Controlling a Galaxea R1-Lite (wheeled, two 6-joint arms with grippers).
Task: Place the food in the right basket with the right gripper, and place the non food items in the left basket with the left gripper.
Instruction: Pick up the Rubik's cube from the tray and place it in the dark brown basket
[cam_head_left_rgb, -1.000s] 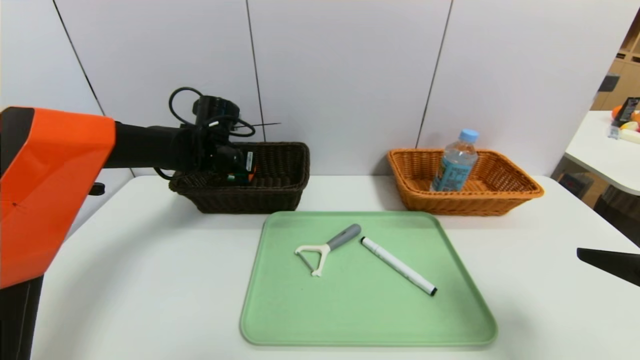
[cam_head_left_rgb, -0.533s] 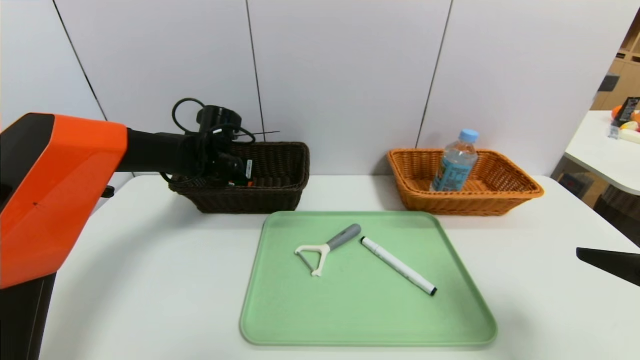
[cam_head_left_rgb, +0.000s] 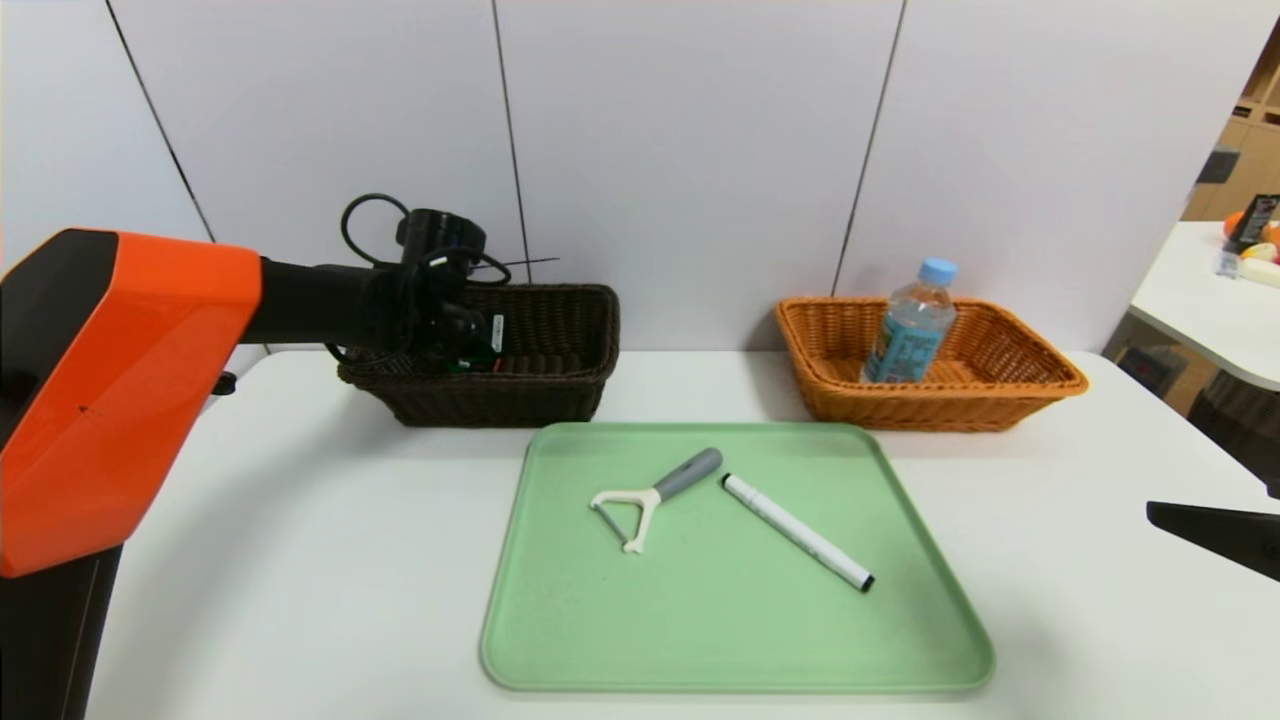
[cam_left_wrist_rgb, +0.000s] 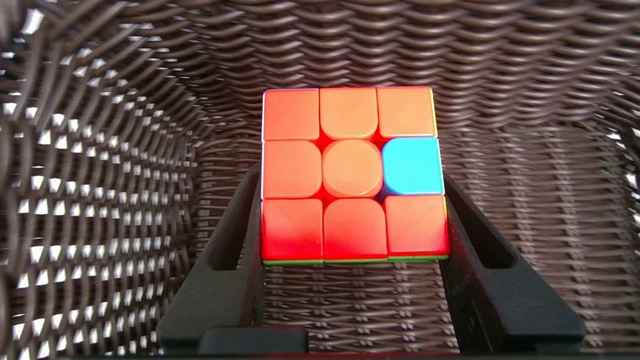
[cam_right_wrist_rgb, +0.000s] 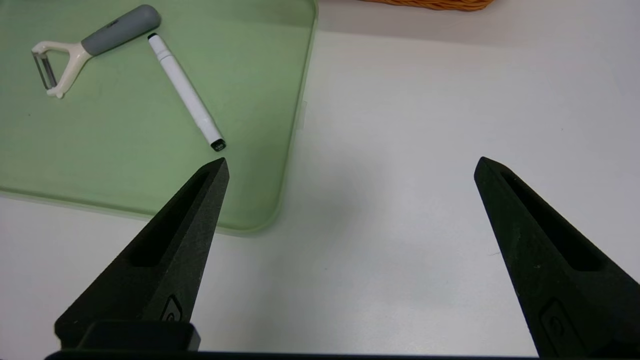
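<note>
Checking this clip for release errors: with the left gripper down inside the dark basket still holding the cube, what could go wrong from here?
1. The left gripper is clamped on the puzzle cube inside the left basket; pulling out before the fingers open would likely drag the cube back out.
2. The fingers sit close to the wicker wall, so opening or lifting might snag and shift the basket.
3. The peeler and marker lie close together on the tray; picking one may nudge the other.

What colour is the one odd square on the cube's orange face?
Light blue, on the cube held in the left gripper; clearest in the left wrist view.
</note>
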